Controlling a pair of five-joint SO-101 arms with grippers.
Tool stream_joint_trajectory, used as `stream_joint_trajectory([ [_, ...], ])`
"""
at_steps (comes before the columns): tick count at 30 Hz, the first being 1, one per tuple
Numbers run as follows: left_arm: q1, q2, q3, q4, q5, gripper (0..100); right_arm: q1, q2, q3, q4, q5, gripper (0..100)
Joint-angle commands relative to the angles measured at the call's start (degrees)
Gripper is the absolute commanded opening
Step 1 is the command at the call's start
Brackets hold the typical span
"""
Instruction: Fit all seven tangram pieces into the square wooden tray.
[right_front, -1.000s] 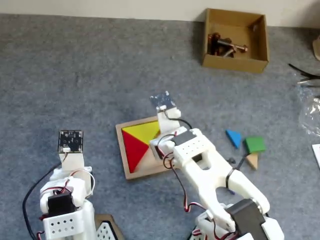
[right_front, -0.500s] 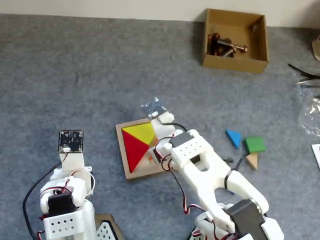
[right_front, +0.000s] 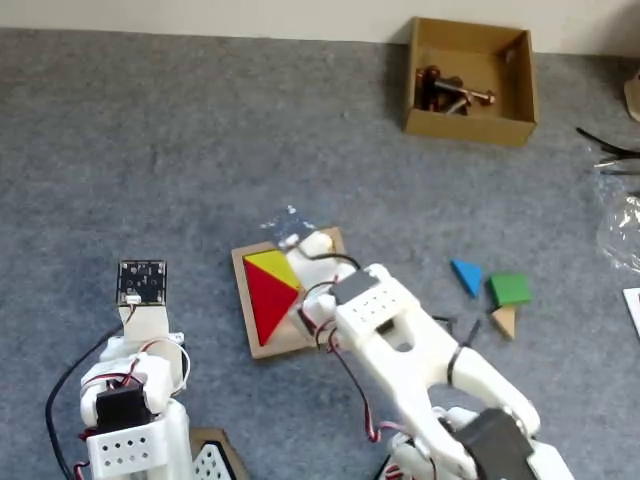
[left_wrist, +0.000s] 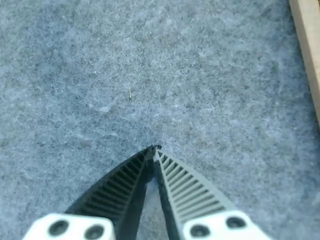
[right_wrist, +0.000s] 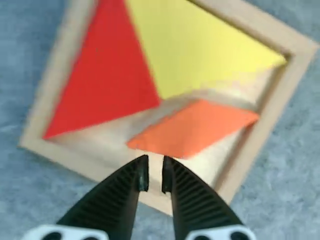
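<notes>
Step in hand: by my reading, settling the orange parallelogram (right_wrist: 195, 127) into the square wooden tray (right_wrist: 280, 100); it lies on the bare floor of the tray, touching or nearly touching the red triangle (right_wrist: 107, 80) and the yellow triangle (right_wrist: 195, 50).
Right pincer: the right gripper (right_wrist: 155, 165) hangs over the tray's rim just beside the parallelogram, jaws a narrow slit apart, with nothing between them.
Left pincer: the left gripper (left_wrist: 156, 150) sits at 9 o'clock of the tray over the grey carpet (left_wrist: 150, 65), fingertips meeting, holding nothing.
Tray: centre of the high view, turned slightly askew, with its 3 o'clock half under the right arm (right_front: 385, 310).
Doing it well: I cannot tell whether the parallelogram lies flat. A light push along its long edge should seat it against the two triangles. A downward press on one corner could tip it, and a hard shove could slide the tray on the carpet.
Loose pieces: the blue triangle (right_front: 466, 275), green square (right_front: 510, 290) and tan triangle (right_front: 506, 320) are clustered at 3 o'clock of the tray, well apart from it.
Around: a cardboard box (right_front: 470, 115) of metal parts (right_front: 450, 90) at 1 o'clock; black cables (right_front: 605, 150) and a clear plastic bag (right_front: 620, 230) at the 3 o'clock edge.
In the way: the right arm reaches in between the tray and the loose pieces, and its own bulk hides much of the tray from above.
</notes>
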Motion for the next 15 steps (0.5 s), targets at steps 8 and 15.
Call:
stream_joint_trajectory([
  [8,-0.75,-0.4,1.1,0.26,0.53,1,-1.89,-11.38,7.16,-4.53,0.88,0.5],
  [15,-0.75,-0.4,1.1,0.26,0.53,1,-2.15,-11.3,10.07,-9.01,0.88,0.5],
])
